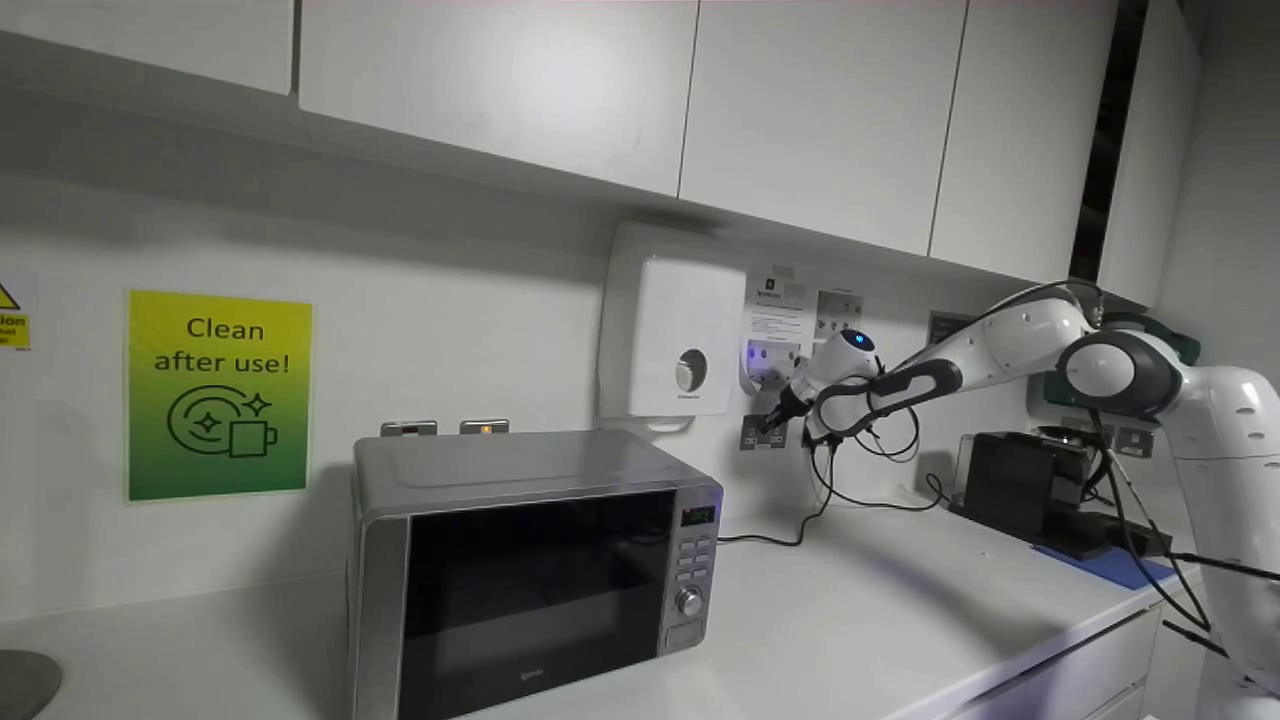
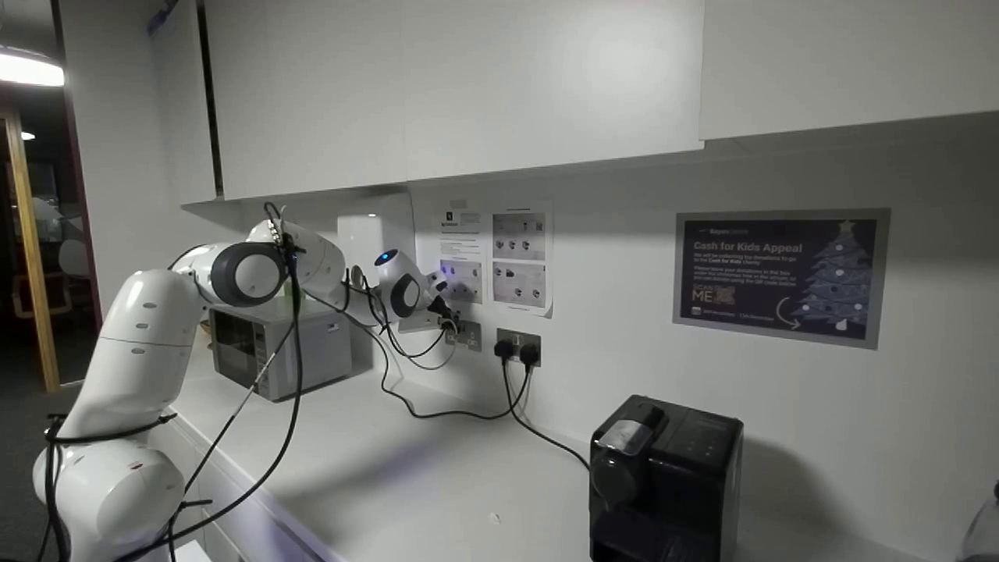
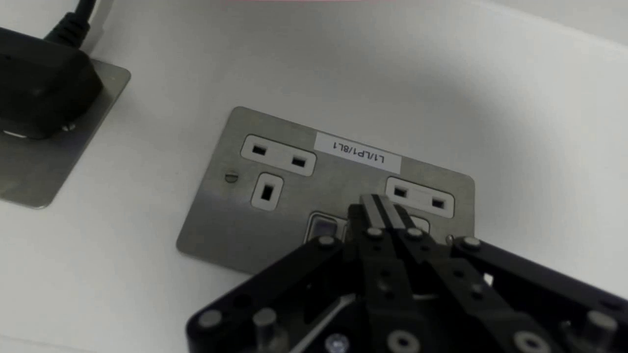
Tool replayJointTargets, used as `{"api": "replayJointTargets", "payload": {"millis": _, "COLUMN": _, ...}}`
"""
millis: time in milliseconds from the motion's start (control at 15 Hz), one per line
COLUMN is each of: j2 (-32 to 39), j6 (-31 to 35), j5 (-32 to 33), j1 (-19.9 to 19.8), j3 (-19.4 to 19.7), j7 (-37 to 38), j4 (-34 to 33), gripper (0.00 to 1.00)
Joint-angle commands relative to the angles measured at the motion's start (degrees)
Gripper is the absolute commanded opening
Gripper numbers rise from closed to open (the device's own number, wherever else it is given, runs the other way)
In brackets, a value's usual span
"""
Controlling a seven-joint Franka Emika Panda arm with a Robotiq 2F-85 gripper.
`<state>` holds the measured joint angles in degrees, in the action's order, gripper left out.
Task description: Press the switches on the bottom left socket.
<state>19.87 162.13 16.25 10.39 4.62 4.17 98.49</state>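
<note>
The bottom left socket (image 3: 221, 240) is a brushed-metal double plate on the white wall, with a printed label along one edge and nothing plugged in. It appears as a small grey plate (image 1: 757, 434) in an exterior view. One of the switches (image 3: 324, 227) shows partly, just left of my fingers in the wrist view; any further switch is hidden behind them. My gripper (image 3: 381, 200) is shut, its two pads side by side with nothing between, in front of the plate. Whether the tips touch the plate I cannot tell. The gripper (image 2: 449, 316) points at the wall.
Beside it, another metal plate (image 2: 517, 337) carries two black plugs (image 2: 530, 354) with cables trailing onto the counter (image 2: 437, 476). A microwave (image 1: 540, 580), a white dispenser (image 1: 670, 300) and a black coffee machine (image 2: 663, 476) stand around. Cabinets (image 1: 820, 120) overhang the wall.
</note>
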Motion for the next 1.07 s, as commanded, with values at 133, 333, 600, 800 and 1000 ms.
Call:
{"api": "replayJointTargets", "payload": {"millis": 133, "j2": 2.51, "j6": 0.59, "j5": -0.27, "j1": -0.27, "j3": 0.28, "j7": 0.31, "j4": -3.67, "gripper": 0.0}}
{"api": "replayJointTargets", "payload": {"millis": 333, "j2": 0.75, "j6": 0.3, "j5": 0.65, "j1": -0.09, "j3": 0.51, "j7": -0.26, "j4": -1.73, "gripper": 0.0}}
{"api": "replayJointTargets", "payload": {"millis": 600, "j2": -2.71, "j6": 0.09, "j5": 3.1, "j1": -0.99, "j3": -0.25, "j7": -4.38, "j4": 2.15, "gripper": 0.0}}
{"api": "replayJointTargets", "payload": {"millis": 800, "j2": -4.53, "j6": 0.41, "j5": 4.44, "j1": -1.55, "j3": -0.7, "j7": -7.96, "j4": 4.12, "gripper": 0.0}}
{"api": "replayJointTargets", "payload": {"millis": 1000, "j2": -5.84, "j6": 0.43, "j5": 5.32, "j1": -2.19, "j3": -0.98, "j7": -10.42, "j4": 5.06, "gripper": 0.0}}
